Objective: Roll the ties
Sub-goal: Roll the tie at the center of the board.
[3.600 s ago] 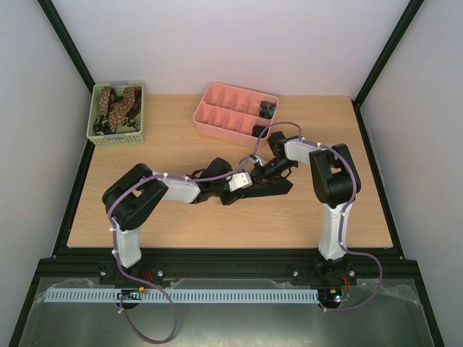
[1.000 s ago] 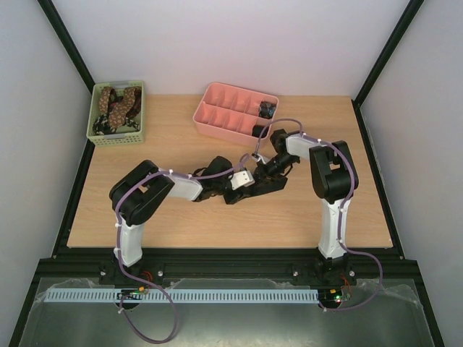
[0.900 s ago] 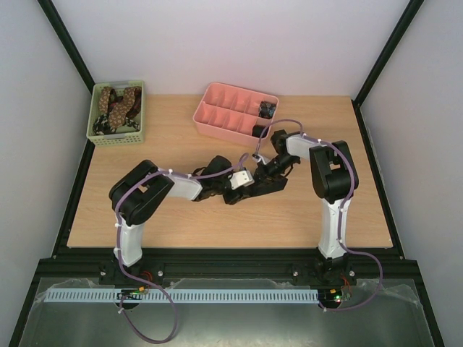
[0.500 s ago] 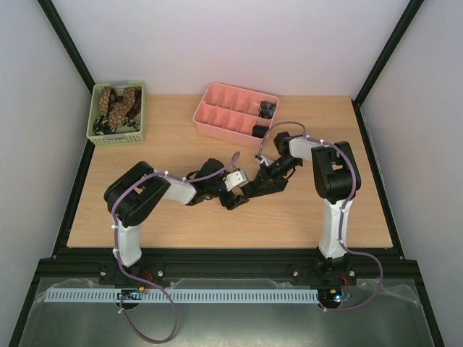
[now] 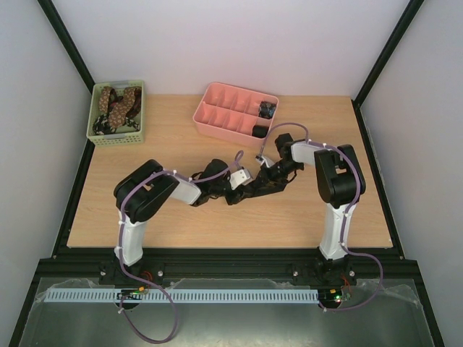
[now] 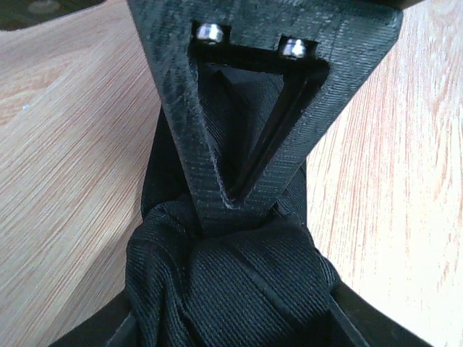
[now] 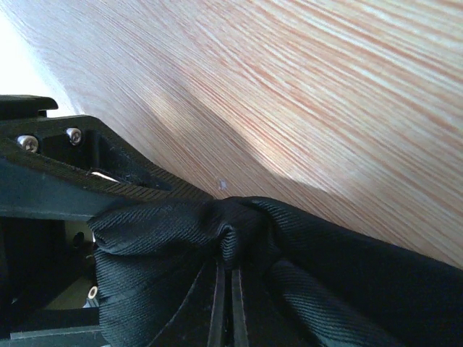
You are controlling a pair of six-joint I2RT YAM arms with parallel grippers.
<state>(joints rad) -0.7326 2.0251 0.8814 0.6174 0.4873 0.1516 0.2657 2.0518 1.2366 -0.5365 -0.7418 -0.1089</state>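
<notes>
A green basket (image 5: 116,137) at the table's far-left corner holds brown spotted ties (image 5: 116,107). At mid-table, the left gripper (image 6: 233,206) clamps a bunched black tie (image 6: 231,282), and the right gripper (image 7: 226,289) pinches it too. Rolled coils (image 5: 268,110) sit in the pink tray (image 5: 217,108) behind.

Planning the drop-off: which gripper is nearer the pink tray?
Right. In the top view, the right gripper sits just short of the pink tray's near-right corner. The left gripper meets it from the left, slightly farther from the tray. Both pinch the black tie.
</notes>
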